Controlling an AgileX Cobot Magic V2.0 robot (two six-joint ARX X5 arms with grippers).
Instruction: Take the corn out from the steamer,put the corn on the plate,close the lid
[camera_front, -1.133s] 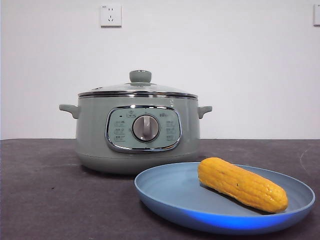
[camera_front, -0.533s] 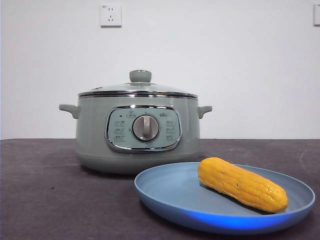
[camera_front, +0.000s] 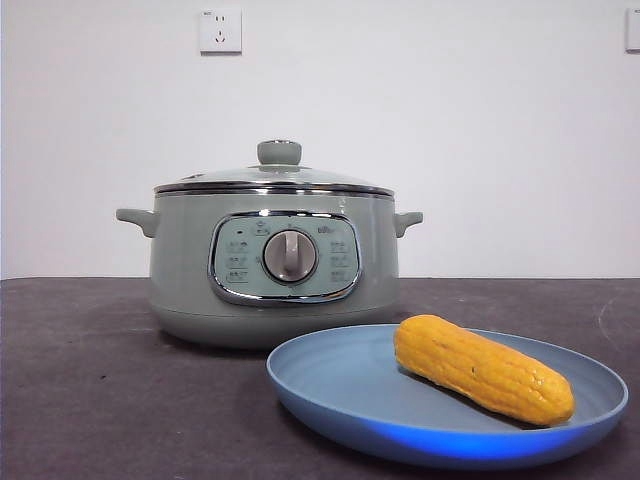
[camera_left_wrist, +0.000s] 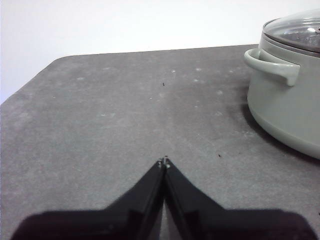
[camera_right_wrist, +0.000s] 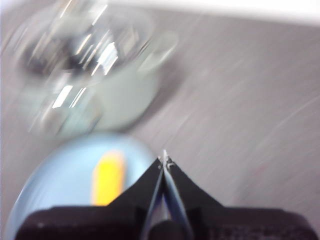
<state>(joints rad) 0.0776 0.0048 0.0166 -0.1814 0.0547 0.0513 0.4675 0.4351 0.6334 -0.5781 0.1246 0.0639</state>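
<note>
Corn: yellow-orange cob (camera_front: 483, 368) lies across the shallow light-blue plate (camera_front: 340, 400), just before the sage-green steamer pot (camera_front: 274, 270). Domed glass lid (camera_front: 277, 174) seated on its rim, so the task looks finished. Left gripper (camera_left_wrist: 164, 162) and right gripper (camera_right_wrist: 164, 160) pinched closed, empty, clear of everything. Panel markings unreadable.

Glass lid (camera_front: 272, 176), chrome rim; matt grey table (camera_front: 90, 380).

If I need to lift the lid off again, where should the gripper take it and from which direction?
Take the lid by its round knob, coming straight down from above. The knob stands proud at the dome's centre; the glass slopes away smooth and the chrome rim sits flush on the steamer, so neither likely offers a hold.
</note>
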